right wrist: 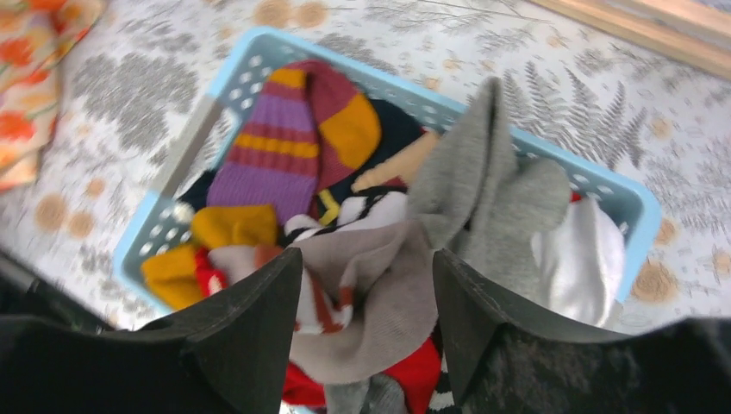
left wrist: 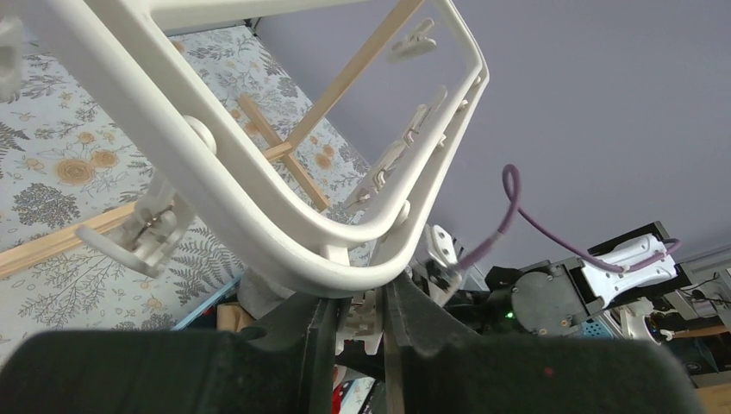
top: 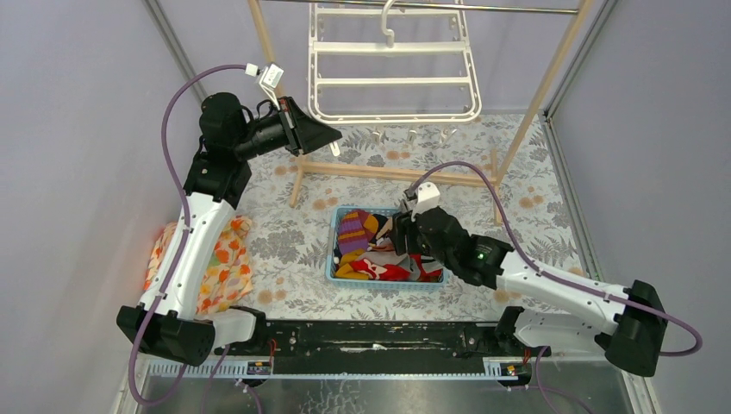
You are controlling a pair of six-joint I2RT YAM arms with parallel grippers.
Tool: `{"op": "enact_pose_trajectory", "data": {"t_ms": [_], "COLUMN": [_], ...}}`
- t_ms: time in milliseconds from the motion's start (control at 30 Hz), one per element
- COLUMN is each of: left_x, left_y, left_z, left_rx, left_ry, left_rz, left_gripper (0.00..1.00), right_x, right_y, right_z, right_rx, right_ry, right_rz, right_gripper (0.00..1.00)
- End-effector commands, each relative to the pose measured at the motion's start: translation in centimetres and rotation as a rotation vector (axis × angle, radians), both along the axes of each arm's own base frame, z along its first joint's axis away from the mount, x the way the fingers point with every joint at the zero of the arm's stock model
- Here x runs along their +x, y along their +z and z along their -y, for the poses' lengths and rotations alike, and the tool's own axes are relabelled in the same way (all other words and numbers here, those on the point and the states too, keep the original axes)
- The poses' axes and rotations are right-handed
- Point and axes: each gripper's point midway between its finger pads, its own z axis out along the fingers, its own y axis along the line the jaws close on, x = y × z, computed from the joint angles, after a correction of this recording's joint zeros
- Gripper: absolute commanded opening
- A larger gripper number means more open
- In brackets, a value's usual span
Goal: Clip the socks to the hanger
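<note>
The white hanger [top: 392, 82] hangs at the back from a rail. My left gripper [top: 332, 138] is raised at its lower left corner. In the left wrist view the hanger's frame [left wrist: 259, 216] curves just above my left gripper [left wrist: 362, 302], which is shut on one small white clip [left wrist: 372, 317]. The socks lie in the blue basket [top: 331, 250]: a pale grey one with a dark-red-and-white cuff [right wrist: 388, 293] and a grey one standing up [right wrist: 491, 190]. My right gripper [right wrist: 366, 267] is low over the basket, open, its fingers either side of the pale grey sock.
The basket [right wrist: 638, 207] also holds purple-striped, orange and red clothes [right wrist: 276, 147]. A pale wooden rack [top: 388, 172] stands behind it on the floral cloth. An orange patterned cloth [top: 220, 267] lies by the left arm. More clips [left wrist: 142, 228] dangle from the frame.
</note>
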Motion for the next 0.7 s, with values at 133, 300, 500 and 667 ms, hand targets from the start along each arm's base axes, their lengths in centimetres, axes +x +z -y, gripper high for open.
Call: {"op": "enact_pose_trajectory", "data": {"t_ms": [133,300,500,667], "left_x": [-1.4,-1.4,-1.4,-1.5], "left_y": [0.3,0.1,0.1,0.2], "left_z": [0.4,0.5,0.5,0.5], "left_rx": [0.010,0.006,0.002,0.005], "left_ry": [-0.079,-0.086,-0.091,-0.093], "left_rz": [0.017,-0.002,-0.008,-0.001], "left_gripper": [0.15,0.15,0.15,0.15], "right_x": [-4.7,-5.8,-3.7,-3.0], "right_y": [3.9,3.2,1.9,2.1], "right_z": [-2.5,-3.2,-3.3,-3.9], "right_rx": [-0.078,-0.163,-0.319,-0.339], "right_ry": [0.588,0.762,0.769,0.776], "right_rz": [0.236,0.260,0.286,0.325], "right_gripper": [0.73,0.71,0.64,0.48]}}
